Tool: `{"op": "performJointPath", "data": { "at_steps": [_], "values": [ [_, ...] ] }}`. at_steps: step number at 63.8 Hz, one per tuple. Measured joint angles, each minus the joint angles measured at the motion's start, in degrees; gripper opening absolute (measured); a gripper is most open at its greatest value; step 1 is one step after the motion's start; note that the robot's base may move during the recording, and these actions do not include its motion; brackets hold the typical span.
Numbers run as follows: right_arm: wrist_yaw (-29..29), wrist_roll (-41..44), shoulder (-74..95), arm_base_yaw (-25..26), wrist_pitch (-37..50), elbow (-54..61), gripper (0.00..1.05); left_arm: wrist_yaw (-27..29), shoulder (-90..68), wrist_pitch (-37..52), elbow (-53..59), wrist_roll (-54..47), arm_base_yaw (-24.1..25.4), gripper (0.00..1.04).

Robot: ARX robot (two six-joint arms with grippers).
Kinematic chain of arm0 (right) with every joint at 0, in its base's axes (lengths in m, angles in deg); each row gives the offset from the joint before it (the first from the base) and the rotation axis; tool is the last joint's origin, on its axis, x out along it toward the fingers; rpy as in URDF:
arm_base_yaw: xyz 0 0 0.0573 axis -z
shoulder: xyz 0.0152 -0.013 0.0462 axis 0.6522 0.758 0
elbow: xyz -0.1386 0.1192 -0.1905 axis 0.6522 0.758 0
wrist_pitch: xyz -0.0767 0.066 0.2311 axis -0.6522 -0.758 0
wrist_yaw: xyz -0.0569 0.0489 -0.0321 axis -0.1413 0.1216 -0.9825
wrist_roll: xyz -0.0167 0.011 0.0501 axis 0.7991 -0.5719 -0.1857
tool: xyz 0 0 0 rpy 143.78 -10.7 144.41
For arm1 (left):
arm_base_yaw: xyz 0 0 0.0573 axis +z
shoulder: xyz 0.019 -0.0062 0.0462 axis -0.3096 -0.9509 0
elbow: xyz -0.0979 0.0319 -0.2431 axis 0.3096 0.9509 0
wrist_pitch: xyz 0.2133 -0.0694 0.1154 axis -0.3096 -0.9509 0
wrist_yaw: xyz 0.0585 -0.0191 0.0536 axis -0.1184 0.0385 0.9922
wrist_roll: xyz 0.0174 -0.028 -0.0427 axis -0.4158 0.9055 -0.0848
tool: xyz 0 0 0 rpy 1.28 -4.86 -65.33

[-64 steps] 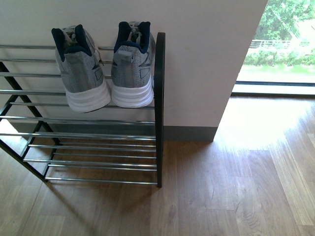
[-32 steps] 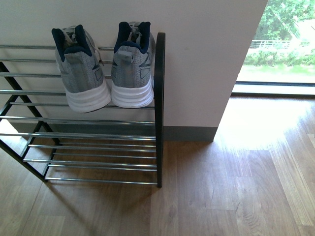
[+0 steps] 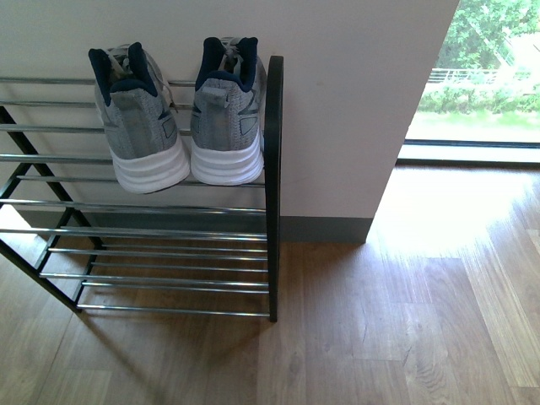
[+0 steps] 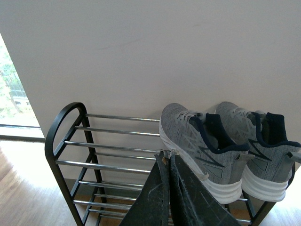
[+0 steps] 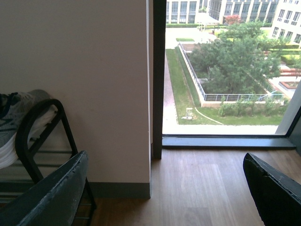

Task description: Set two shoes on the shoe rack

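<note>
Nothing has shifted since the earlier front view; the pair sits on the top tier and neither arm shows there.

Nearest us, the left gripper (image 4: 167,160) has its jaws together on nothing, and the right gripper (image 5: 164,160) has its jaws wide apart and empty. Beyond them, on the shoe rack (image 3: 273,186), the left sneaker (image 3: 139,126) and right sneaker (image 3: 226,118) stand close side by side at the top tier's right end. Their heels are at the front rod, their toes towards the wall (image 3: 354,101), and the right one is just beside the black upright. We judge the placing done. The heels overhang that front rod, so we should draw both arms back clear of the soles and not brush the rods.
</note>
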Motion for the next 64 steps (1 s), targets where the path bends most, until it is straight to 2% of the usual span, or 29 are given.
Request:
{"op": "performJointPath", "data": {
  "at_steps": [5,11,64],
  "values": [
    [0.0,0.02,0.0,0.0,0.0,0.0,0.96,-5.09,2.1,-0.98,1.14,-0.04,3.93,0.01],
    [-0.02,0.0,0.0,0.0,0.0,0.0,0.96,-5.22,4.17,-1.97,2.19,-0.02,5.86,0.01],
    [-0.02,0.02,0.0,0.0,0.0,0.0,0.96,-5.81,19.56,-11.8,6.84,-0.13,5.97,0.01]
  ]
}}
